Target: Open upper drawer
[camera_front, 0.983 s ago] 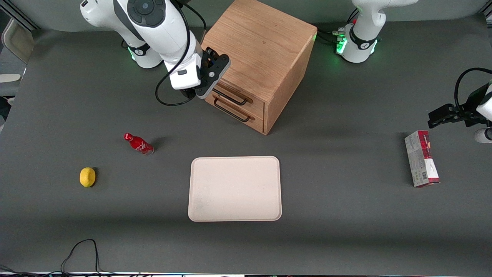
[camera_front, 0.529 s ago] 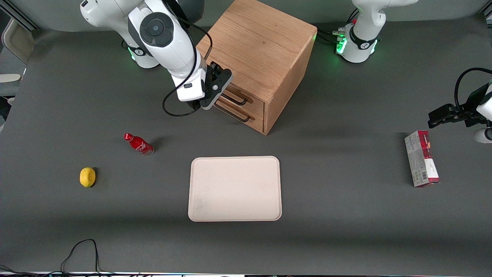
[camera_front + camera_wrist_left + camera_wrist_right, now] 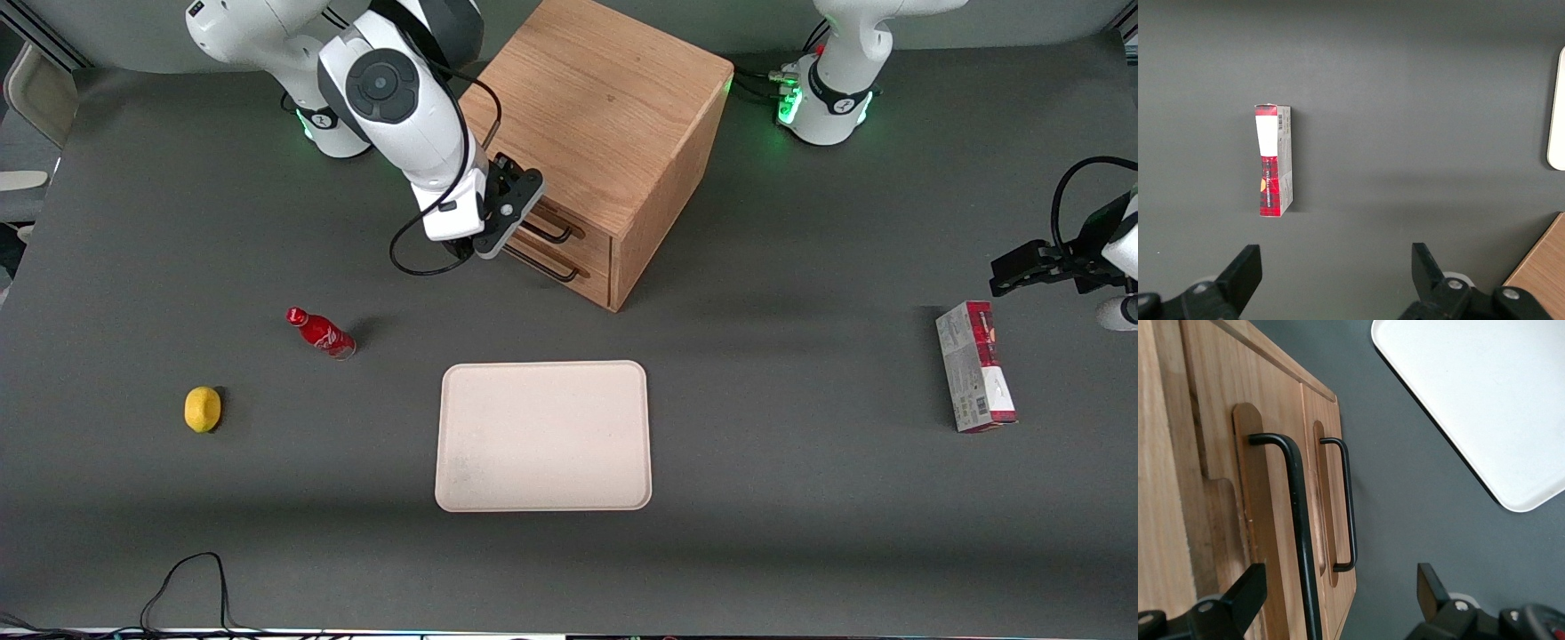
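The oak cabinet stands at the back of the table, both drawers shut. The upper drawer has a thin black handle; the bottom drawer's handle lies just below it. My right gripper is in front of the drawer fronts, at the end of the handles nearer the working arm's side. In the right wrist view the gripper is open, its fingers spread wide. The upper drawer's handle runs between them without touching. The bottom handle is beside it.
A white tray lies nearer the front camera than the cabinet, also in the right wrist view. A red bottle and a lemon lie toward the working arm's end. A red-and-white box lies toward the parked arm's end.
My gripper has moved down. The drawers have not moved.
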Action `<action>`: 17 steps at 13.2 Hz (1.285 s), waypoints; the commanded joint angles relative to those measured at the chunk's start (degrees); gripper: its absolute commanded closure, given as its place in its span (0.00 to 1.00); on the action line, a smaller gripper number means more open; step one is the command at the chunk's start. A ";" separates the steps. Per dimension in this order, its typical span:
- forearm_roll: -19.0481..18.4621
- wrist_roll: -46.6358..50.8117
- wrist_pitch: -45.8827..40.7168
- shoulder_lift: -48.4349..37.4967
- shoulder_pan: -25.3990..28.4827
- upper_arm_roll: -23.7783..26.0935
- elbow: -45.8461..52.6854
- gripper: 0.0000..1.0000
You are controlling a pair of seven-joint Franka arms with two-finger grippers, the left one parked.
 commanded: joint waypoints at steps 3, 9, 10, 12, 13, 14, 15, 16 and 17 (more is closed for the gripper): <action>0.80 -1.64 3.24 -0.83 0.50 -0.41 -2.95 0.00; 0.54 -1.91 4.83 -0.82 0.32 -0.59 -4.44 0.00; 0.54 -1.99 4.92 -0.91 0.06 -0.59 -4.45 0.00; 0.54 -2.00 5.09 -0.91 0.06 -0.59 -4.53 0.00; 0.54 -2.00 5.09 -0.91 0.06 -0.59 -4.53 0.00; 0.54 -2.00 5.09 -0.91 0.15 -0.59 -4.53 0.00; 0.54 -2.00 5.09 -0.83 0.06 -0.59 -4.53 0.00; 0.54 -2.08 5.18 -0.56 -0.12 -0.67 -4.53 0.00; 0.54 -2.08 5.79 -0.30 -0.03 -0.68 -4.53 0.00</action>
